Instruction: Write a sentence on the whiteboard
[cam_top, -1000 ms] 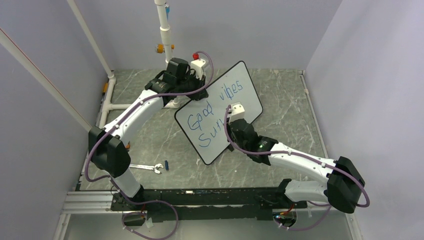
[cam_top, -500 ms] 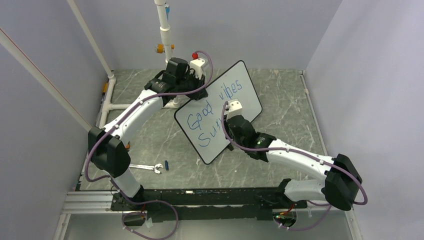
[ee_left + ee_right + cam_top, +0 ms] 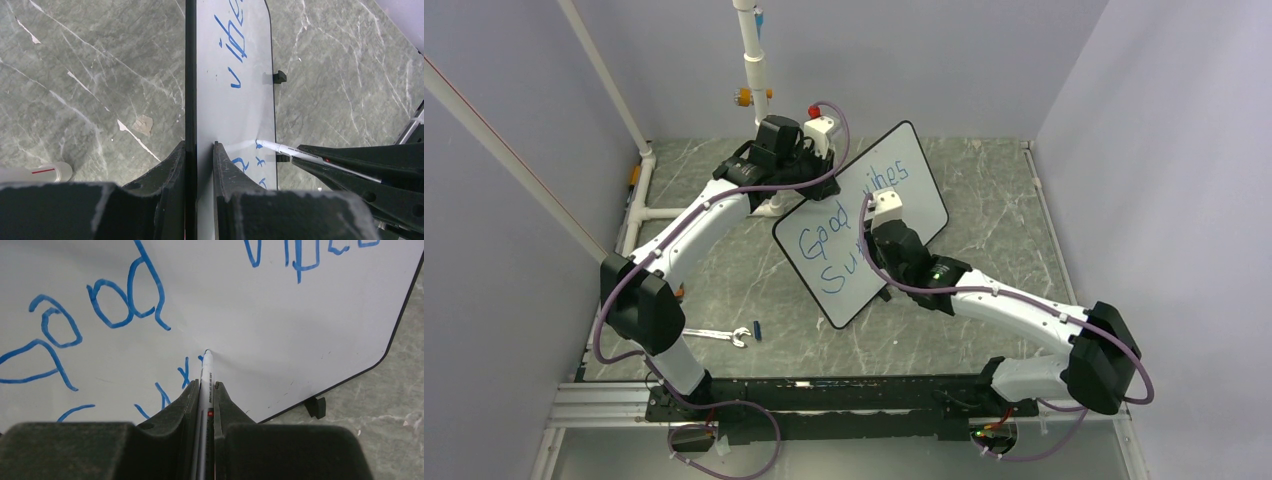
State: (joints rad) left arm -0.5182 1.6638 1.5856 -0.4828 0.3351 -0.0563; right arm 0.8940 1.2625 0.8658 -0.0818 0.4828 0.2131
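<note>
Two arms meet at the whiteboard (image 3: 919,205), tilted mid-table (image 3: 994,190). We see the left gripper (image 3: 199,147) stretched forward, jaws pinching its framed edge. The right gripper (image 3: 205,385), angled inward, clamps a marker (image 3: 206,367), tip touching the sentence's (image 3: 822,243) second line.

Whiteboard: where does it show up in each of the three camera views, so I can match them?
Top external: whiteboard in the centre, set askew.
Left wrist: edge-on up the middle, clamped in the left tool.
Right wrist: fills the upper picture.
Shared landmark: the blue "vibes".
</note>
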